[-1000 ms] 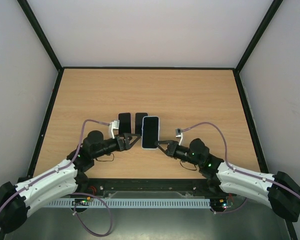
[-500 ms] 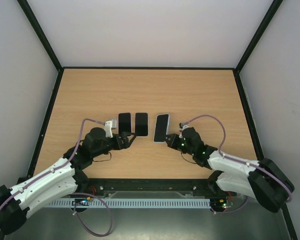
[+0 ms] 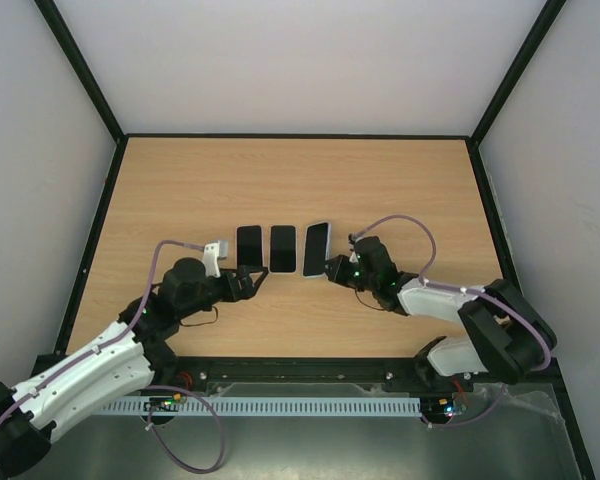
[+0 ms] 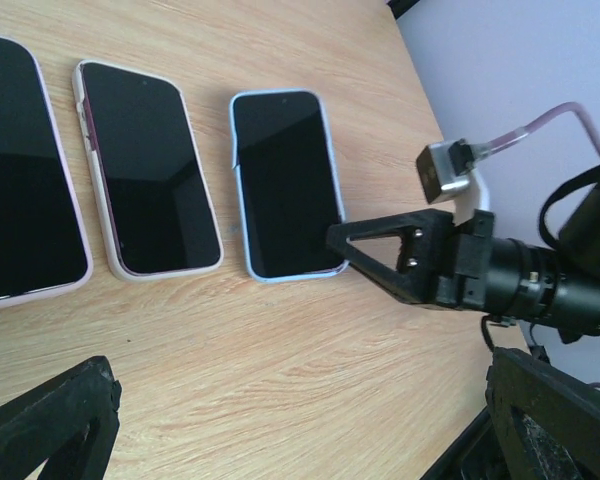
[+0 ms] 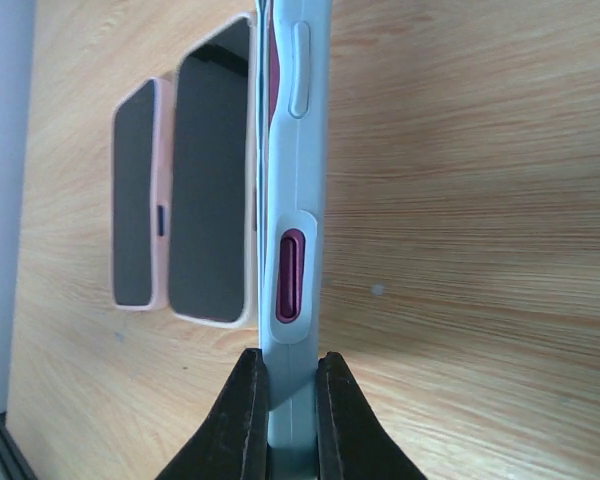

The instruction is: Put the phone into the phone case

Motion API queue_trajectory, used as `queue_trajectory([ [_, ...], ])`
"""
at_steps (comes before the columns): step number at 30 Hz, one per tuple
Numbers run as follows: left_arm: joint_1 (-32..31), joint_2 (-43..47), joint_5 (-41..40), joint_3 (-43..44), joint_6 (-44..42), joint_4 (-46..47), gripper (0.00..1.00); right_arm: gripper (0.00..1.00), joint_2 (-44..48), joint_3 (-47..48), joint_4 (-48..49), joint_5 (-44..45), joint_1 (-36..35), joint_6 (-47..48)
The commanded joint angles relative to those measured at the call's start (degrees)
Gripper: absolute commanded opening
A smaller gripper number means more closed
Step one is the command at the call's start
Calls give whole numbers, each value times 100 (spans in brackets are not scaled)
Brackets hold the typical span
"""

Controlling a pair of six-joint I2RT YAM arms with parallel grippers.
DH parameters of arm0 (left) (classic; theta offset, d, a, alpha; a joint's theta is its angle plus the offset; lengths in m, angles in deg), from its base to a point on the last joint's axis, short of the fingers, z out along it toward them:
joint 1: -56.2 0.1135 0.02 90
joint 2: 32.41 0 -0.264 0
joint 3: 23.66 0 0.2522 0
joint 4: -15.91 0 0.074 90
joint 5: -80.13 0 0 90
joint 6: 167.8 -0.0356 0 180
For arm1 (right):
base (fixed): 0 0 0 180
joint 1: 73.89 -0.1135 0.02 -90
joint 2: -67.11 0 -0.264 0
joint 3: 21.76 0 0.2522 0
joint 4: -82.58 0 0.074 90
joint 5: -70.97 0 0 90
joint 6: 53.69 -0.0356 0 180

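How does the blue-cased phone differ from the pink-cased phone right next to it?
The blue-cased phone has a light blue rim; the pink-cased phone beside it has a pale pink one. The blue-cased phone is pinched at its near end by the right gripper; the pink-cased phone lies free. Seen from above, the blue-cased phone sits slightly askew and the pink-cased phone sits straight. Both show dark screens, face up.

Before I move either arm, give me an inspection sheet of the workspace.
Surface: light wooden tabletop, wood grain showing.
Job's things: dark-screened phone in light-blue case, rightmost of three in a row.
Clutter: pale pink-cased phone leftmost; second pink-cased phone in the middle.
Grippers: right gripper shut on the blue-cased phone's near end; left gripper open, holding nothing.
Cables: left lilac cable and right lilac cable arch above the wrists, off the phones.
Surroundings: white walls, black frame; perforated metal strip, wiring and grey floor at the front.
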State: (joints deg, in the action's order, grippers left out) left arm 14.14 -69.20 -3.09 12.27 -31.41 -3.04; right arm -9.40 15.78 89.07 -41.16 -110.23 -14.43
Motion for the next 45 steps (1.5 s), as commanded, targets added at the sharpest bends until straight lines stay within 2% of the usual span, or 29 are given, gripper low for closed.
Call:
queue_trajectory([
  [1, 40, 145, -67, 22, -102, -95, 100, 2, -341, 136, 526, -6, 95, 76],
  [3, 40, 151, -131, 52, -136, -177, 100, 3, -535, 144, 552, 51, 140, 58],
  [5, 40, 134, -211, 120, -146, -294, 100, 9, -685, 142, 538, 152, 169, 16],
  [13, 49, 85, -478, 308, -131, -588, 100, 58, -589, 333, -196, 473, 188, 19],
  [21, 57, 98, -1111, 532, 7, -989, 100, 99, 531, 370, -1402, 1004, 193, 113],
  [30, 67, 331, -1449, 1047, -72, -1361, 100, 98, 2730, 600, -2762, 1599, 193, 391],
  [36, 75, 549, -1592, 1357, -231, -1478, 100, 98, 4161, 726, -3296, 1738, 193, 157],
  [40, 76, 576, -1669, 1623, -363, -1583, 100, 97, 4611, 774, -3470, 1657, 191, -8],
  [45, 76, 627, -1739, 1683, -395, -1560, 100, 98, 4684, 774, -3554, 1472, 188, -66],
])
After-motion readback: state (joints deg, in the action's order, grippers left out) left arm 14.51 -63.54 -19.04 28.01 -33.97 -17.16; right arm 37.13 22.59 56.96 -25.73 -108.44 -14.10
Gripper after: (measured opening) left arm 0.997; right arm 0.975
